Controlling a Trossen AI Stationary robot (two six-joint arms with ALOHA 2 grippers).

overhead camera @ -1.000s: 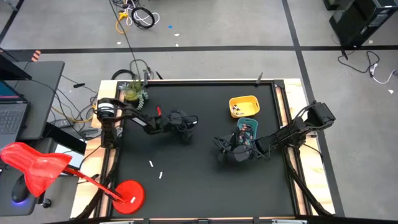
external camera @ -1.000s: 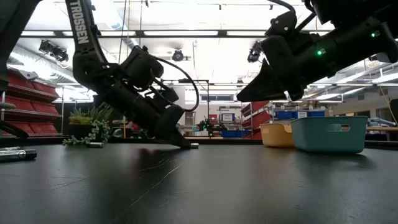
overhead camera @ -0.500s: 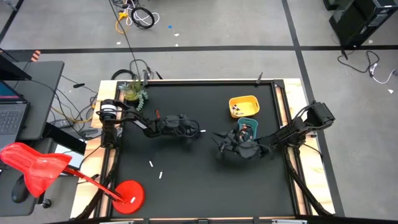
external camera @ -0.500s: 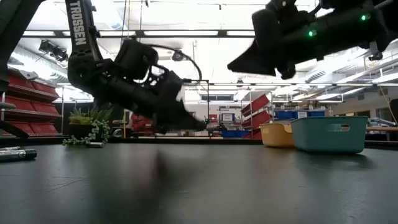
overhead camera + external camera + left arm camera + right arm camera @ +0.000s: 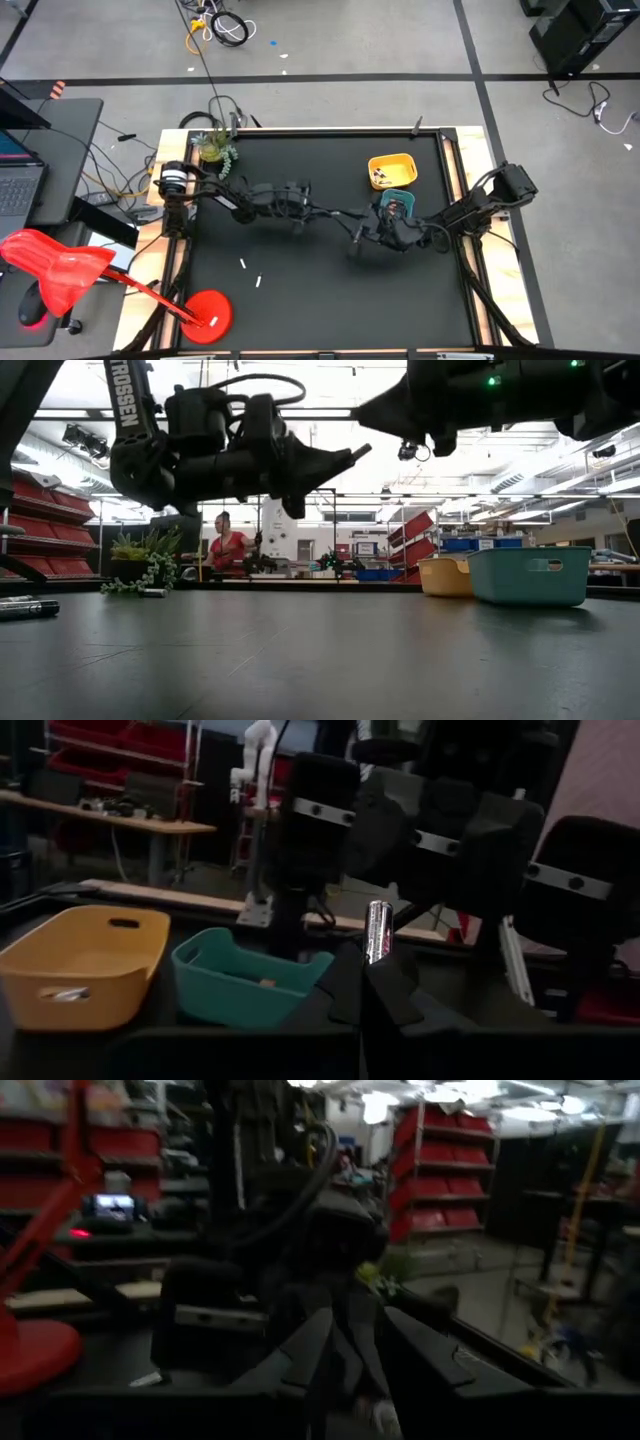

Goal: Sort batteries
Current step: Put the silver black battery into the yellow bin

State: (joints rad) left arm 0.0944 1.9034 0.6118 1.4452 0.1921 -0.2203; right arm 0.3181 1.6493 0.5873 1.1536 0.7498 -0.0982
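teal tray point(image 5: 398, 206): landmark, yellow tray point(image 5: 392, 170) just beside | right gripper point(image 5: 358, 234) near teal tray, fingers partly apart, empty | left gripper point(image 5: 372, 982) clamped on silver battery point(image 5: 378, 932), lifted near tray | battery likely light, stiff, slippery: pinch mid-barrel

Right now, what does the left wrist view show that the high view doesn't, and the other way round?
Only the left wrist view shows the silver battery upright in the left gripper, whose jaws are shut on it. Only the high view shows two loose pale batteries on the black table, the red lamp base, and both arms meeting mid-table. Both show the yellow tray beside the teal tray.
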